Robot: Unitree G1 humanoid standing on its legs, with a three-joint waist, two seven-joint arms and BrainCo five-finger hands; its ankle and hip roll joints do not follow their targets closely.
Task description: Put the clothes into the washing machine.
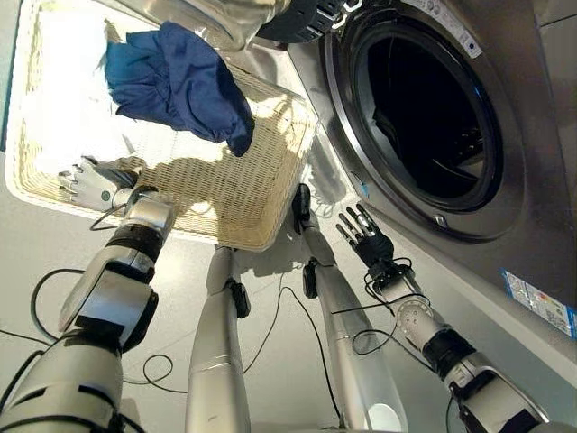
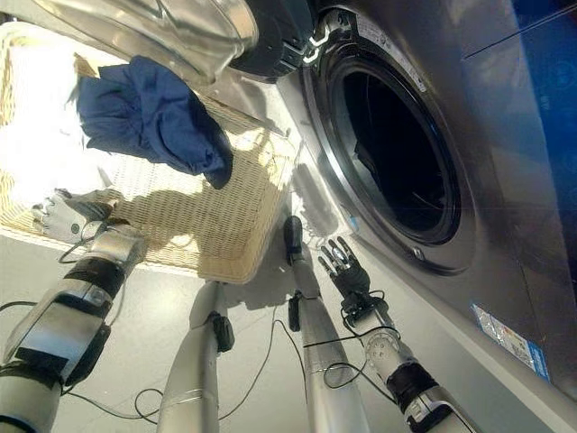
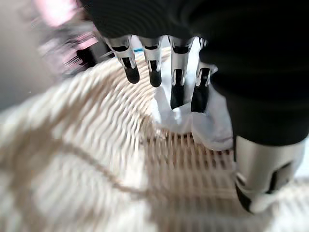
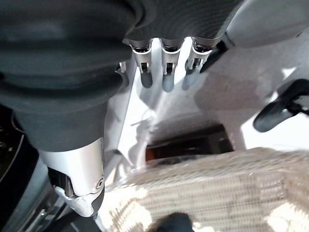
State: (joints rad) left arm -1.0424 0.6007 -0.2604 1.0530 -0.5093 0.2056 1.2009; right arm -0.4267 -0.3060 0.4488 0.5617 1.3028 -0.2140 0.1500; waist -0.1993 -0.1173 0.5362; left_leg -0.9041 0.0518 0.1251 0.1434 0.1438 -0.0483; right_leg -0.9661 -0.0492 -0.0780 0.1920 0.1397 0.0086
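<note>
A dark blue garment (image 1: 180, 86) lies crumpled in the woven laundry basket (image 1: 257, 230), toward its far side. White cloth (image 3: 181, 113) lies in the basket's left part, brightly lit. My left hand (image 1: 95, 185) is over the basket's near left rim, open, its fingertips (image 3: 176, 96) resting on the white cloth. My right hand (image 1: 365, 236) hovers open and empty, fingers spread, between the basket and the washing machine's round opening (image 1: 424, 117). The drum is dark inside.
The washer's door (image 1: 225, 18) is swung open above the basket's far edge. The machine's grey front panel (image 1: 505, 244) runs along the right. The basket stands on a pale floor (image 1: 270, 298), close against the machine.
</note>
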